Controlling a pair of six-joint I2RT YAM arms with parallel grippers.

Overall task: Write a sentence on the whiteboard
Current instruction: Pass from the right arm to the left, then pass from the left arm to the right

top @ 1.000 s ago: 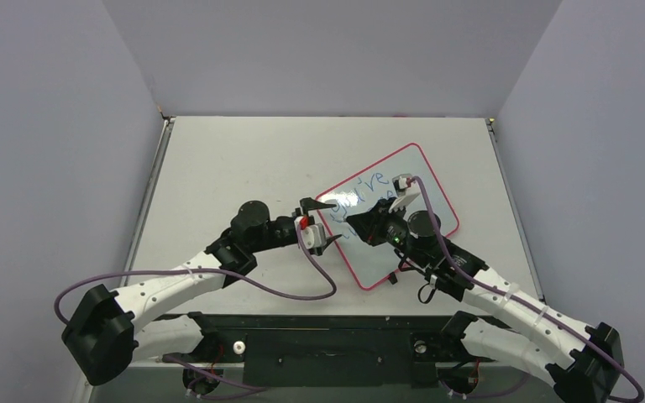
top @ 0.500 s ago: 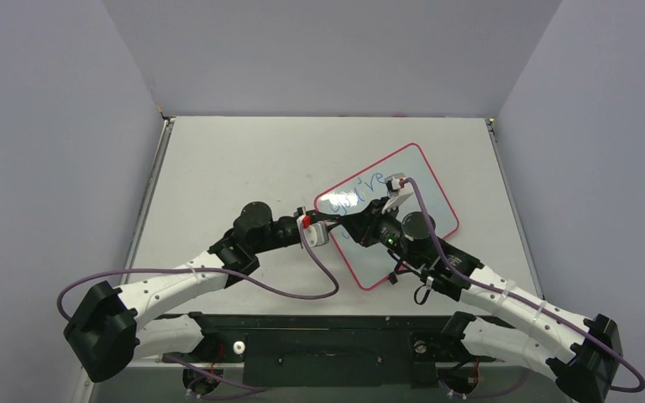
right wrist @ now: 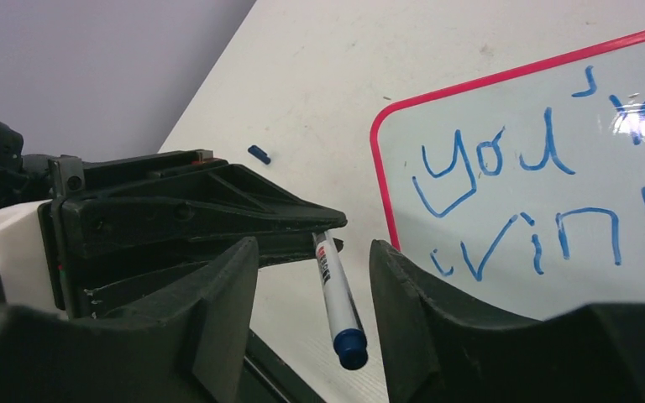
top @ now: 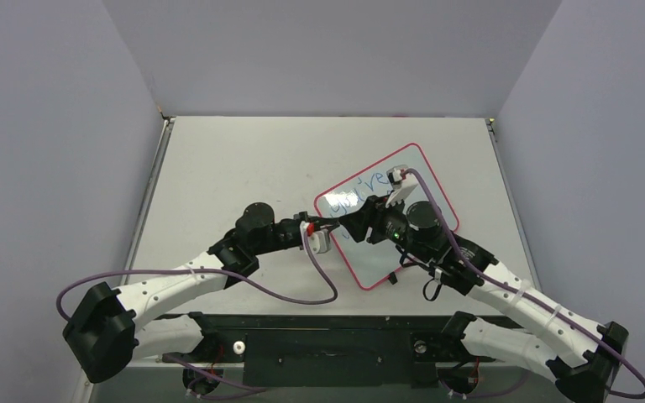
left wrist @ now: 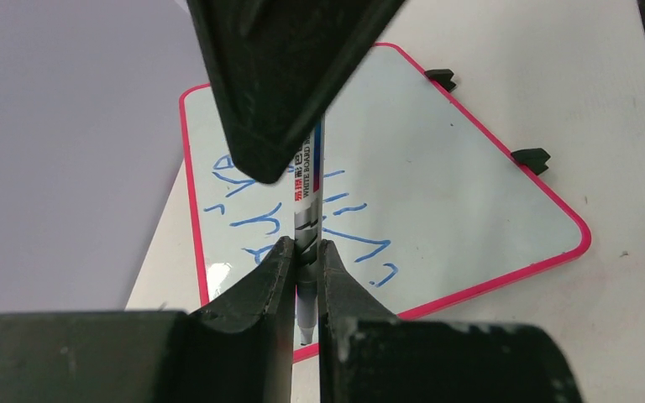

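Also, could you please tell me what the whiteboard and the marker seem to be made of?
The whiteboard: glossy white coated surface, going by its glare patch, in a pink-red frame, probably plastic. The marker: smooth white barrel, likely plastic, with a printed label and blue end.

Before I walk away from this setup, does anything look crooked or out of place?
The whiteboard lies skewed on the table, sides at an angle to the edges. A small blue piece lies loose beside it, too small to identify.
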